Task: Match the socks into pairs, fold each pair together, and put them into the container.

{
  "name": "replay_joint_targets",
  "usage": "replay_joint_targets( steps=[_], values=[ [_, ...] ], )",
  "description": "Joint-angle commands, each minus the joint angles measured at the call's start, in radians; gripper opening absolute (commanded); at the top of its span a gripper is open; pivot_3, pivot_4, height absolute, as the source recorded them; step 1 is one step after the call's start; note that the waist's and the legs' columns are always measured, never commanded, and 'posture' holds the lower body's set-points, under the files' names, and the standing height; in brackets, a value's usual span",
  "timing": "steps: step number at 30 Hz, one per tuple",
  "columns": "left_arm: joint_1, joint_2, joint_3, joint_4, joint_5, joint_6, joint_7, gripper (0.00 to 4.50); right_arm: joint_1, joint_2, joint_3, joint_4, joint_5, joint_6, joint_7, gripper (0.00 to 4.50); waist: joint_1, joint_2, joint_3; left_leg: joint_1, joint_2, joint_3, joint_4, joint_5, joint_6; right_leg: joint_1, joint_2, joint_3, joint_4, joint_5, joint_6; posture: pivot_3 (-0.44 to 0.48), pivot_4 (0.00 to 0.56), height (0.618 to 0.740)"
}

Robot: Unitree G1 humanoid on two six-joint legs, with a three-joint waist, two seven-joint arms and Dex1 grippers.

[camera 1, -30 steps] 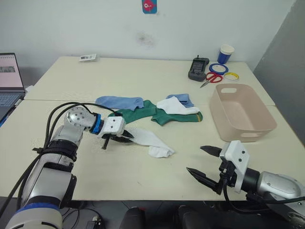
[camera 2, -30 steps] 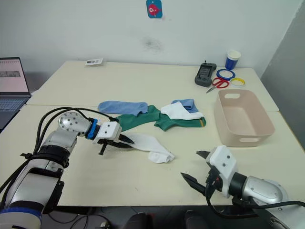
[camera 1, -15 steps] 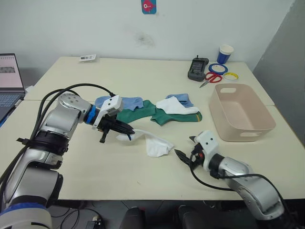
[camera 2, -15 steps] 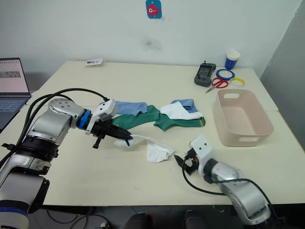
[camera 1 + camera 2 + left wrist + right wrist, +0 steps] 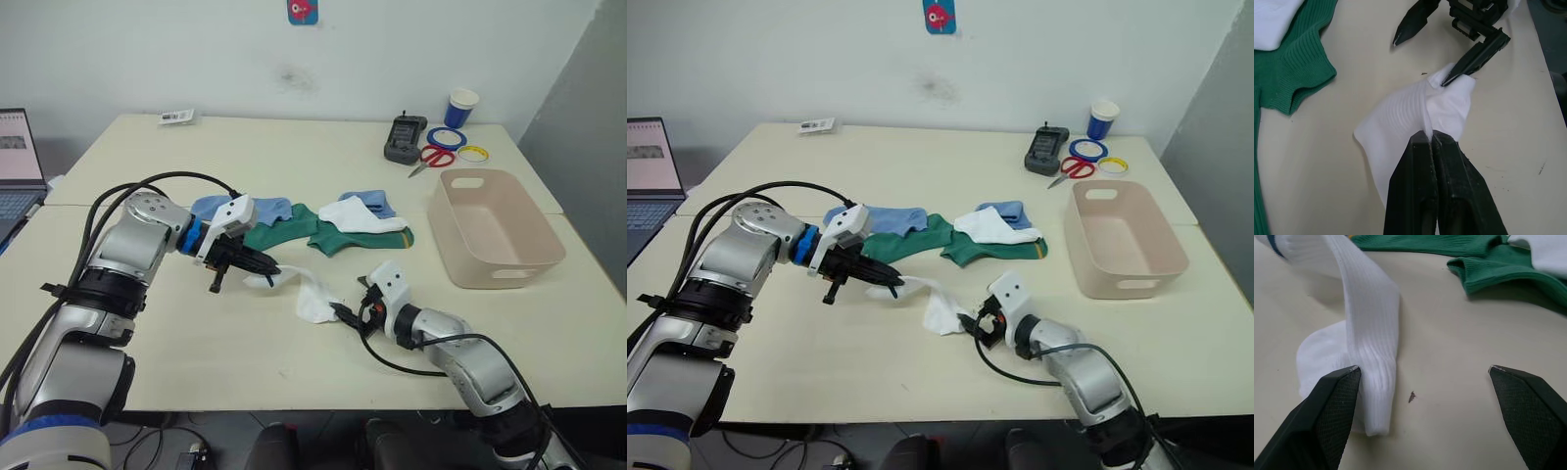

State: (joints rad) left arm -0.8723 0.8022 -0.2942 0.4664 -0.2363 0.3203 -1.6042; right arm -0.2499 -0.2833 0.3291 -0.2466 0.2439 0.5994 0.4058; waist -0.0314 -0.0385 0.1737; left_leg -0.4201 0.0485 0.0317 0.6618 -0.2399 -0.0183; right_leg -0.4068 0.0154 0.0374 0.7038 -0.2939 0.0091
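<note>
My left gripper is shut on the cuff end of a white sock and holds that end a little above the table, while the toe end lies on it. My right gripper stands open at the toe end, one fingertip against the fabric. Behind lie two dark green socks, two light blue socks and another white sock, overlapping. The beige container stands at the right.
A paper cup, red scissors, tape rolls and a black device sit at the back right. A laptop stands at the far left. A small card lies at the back.
My left gripper has lifted the white sock's cuff off the table and shifted right. My right arm has swung forward and left, bringing its open gripper to the sock's toe.
</note>
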Motion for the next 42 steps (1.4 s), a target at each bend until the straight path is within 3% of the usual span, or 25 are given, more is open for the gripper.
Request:
replay_joint_targets(
  steps=[1,10,20,33,42],
  values=[
    [-0.019,0.007,0.039,-0.003,0.009,-0.006,-0.003,0.02,0.020,0.002,-0.008,-0.051,-0.014,-0.022,0.007,4.50,0.000,0.000,0.000,0.000,0.000,0.000,0.000,0.000,0.000,0.000,0.000,0.000,0.000,0.000,0.000,0.000,0.150,0.732],
    [-0.004,0.010,0.051,-0.007,0.018,-0.014,-0.001,0.02,0.072,-0.047,-0.045,-0.162,-0.041,-0.068,0.029,4.50,0.000,0.000,0.000,0.000,0.000,0.000,0.000,0.000,0.000,0.000,0.000,0.000,0.001,0.000,0.000,0.000,0.150,0.732],
    [0.024,0.006,0.061,-0.032,0.017,-0.008,0.005,0.02,0.032,-0.015,0.012,-0.054,-0.154,-0.095,0.008,4.50,-0.001,0.000,0.000,0.001,0.000,0.000,0.000,0.000,0.000,0.000,0.000,0.000,0.001,0.000,0.000,0.000,0.150,0.732],
    [0.040,0.005,0.064,-0.043,0.017,-0.011,0.010,0.02,0.105,-0.050,-0.004,-0.145,-0.134,-0.128,0.074,4.50,0.000,0.000,0.000,0.001,0.000,0.000,0.000,0.000,0.000,0.000,0.000,0.000,0.002,-0.001,-0.001,0.000,0.150,0.732],
    [0.048,0.001,0.062,-0.064,0.011,0.002,0.021,0.02,0.053,0.045,0.018,-0.030,-0.185,-0.099,0.015,4.50,-0.001,0.000,0.000,0.002,0.000,0.000,0.000,0.000,0.000,0.000,0.000,0.000,0.005,-0.002,-0.002,0.000,0.150,0.732]
  ],
)
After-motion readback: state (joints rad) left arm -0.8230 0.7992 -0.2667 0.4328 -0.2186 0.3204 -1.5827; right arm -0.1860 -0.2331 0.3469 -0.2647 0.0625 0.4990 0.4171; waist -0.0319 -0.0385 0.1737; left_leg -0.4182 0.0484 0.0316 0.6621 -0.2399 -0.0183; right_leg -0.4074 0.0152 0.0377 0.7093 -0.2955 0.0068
